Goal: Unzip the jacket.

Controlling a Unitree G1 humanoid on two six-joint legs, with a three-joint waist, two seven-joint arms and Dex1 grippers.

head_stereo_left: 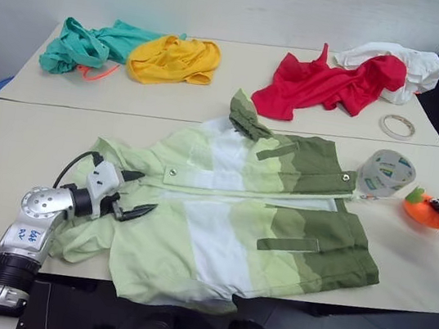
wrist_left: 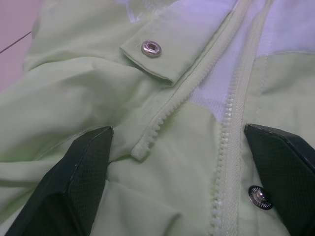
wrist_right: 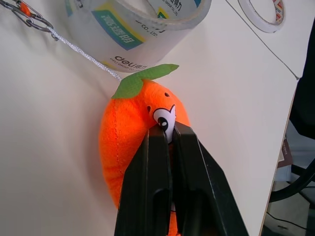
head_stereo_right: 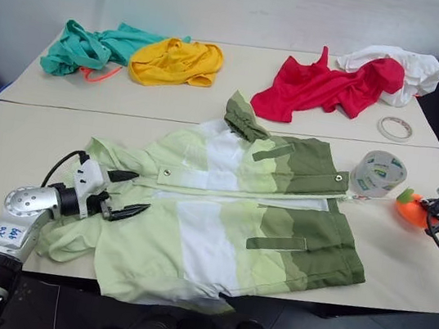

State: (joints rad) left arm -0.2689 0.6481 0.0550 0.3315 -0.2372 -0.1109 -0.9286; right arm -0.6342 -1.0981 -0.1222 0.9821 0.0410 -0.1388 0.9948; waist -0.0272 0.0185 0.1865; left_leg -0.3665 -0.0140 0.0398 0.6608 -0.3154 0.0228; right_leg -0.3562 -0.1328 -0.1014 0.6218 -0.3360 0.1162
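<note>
A colour-blocked jacket (head_stereo_left: 236,217) in pale lime, white and dark olive lies spread flat along the near edge of a beige desk (head_stereo_left: 7,149), its front zipper (wrist_left: 231,98) parted and silver snap buttons showing. The left gripper (head_stereo_left: 131,193) rests on the lime end, fingers spread wide with nothing between them, straddling the separated zipper teeth. Off the olive end, the right gripper (wrist_right: 170,132) is pinched closed on an orange plush toy (wrist_right: 128,142) beside a roll of clear tape (head_stereo_left: 385,173). Farther back lie red (head_stereo_left: 322,85), yellow (head_stereo_left: 173,58) and teal garments (head_stereo_left: 89,44).
</note>
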